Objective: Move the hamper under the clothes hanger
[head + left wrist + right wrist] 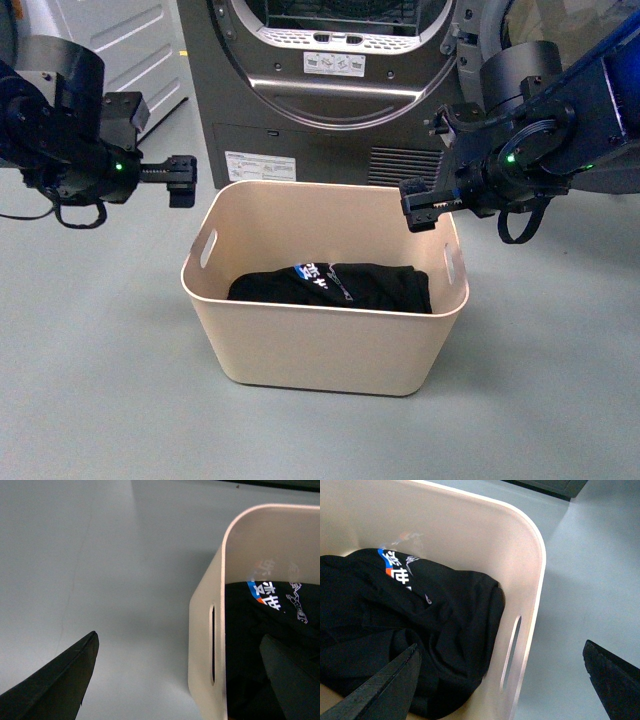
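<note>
The beige hamper (pixel 320 350) stands on the grey floor in front of me, with a black garment (pixel 335 285) lying in it. My left gripper (pixel 182 183) is open above the hamper's left rim. In the left wrist view (pixel 180 636) its jaws straddle the left wall (pixel 202 630) with its slot handle. My right gripper (pixel 420 205) is open over the right rim. In the right wrist view (pixel 500 644) its jaws straddle the right wall (pixel 527 580) and its slot handle. The garment shows there too (pixel 395 630). The clothes hanger is out of view.
A dark grey dryer (pixel 330 100) with its round opening stands right behind the hamper. A white appliance (pixel 120 50) stands at the back left. Grey floor (pixel 100 380) lies around the hamper on the left, right and front.
</note>
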Controlling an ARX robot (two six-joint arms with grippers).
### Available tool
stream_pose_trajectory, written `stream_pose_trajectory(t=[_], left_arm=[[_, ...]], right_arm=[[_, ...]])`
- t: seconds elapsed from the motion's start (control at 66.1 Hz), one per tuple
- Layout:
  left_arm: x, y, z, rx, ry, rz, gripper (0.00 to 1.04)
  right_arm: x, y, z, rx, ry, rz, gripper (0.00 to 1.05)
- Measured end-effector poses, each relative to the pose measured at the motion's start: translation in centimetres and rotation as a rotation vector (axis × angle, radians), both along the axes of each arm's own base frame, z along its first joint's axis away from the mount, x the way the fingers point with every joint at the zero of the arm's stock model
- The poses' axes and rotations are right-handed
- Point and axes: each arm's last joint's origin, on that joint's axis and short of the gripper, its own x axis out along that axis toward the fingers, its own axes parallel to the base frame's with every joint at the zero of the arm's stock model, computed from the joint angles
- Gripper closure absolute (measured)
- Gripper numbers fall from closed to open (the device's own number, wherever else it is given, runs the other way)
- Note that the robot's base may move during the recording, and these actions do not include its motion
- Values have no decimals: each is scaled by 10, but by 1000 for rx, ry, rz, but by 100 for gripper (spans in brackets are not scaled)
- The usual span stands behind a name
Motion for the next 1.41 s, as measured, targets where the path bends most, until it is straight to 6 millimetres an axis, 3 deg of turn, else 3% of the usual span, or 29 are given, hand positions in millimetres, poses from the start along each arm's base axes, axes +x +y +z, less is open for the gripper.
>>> stream_pose_trajectory(t=[0.166,0.363,0.953,1.12,1.21,1.407], left_arm=[[7,-10,-21,0,23,-19,7],[15,-18,-31,-15,46,-42,7],[16,-27,-59,-16,107,-62,7],[16,-28,-59,-8,109,-60,10],[15,-30,-61,-2,122,-54,27],[14,-32,-62,4,125,-53,54]], right_arm=[[6,-8,-15,-14,16,-34,8],[13,-17,-31,-28,35,-78,8],[12,-11,-68,-39,103,-128,9],[12,-9,-67,-48,109,-145,33],[11,-7,-67,-60,115,-157,49],[9,0,-67,-79,121,-154,77]])
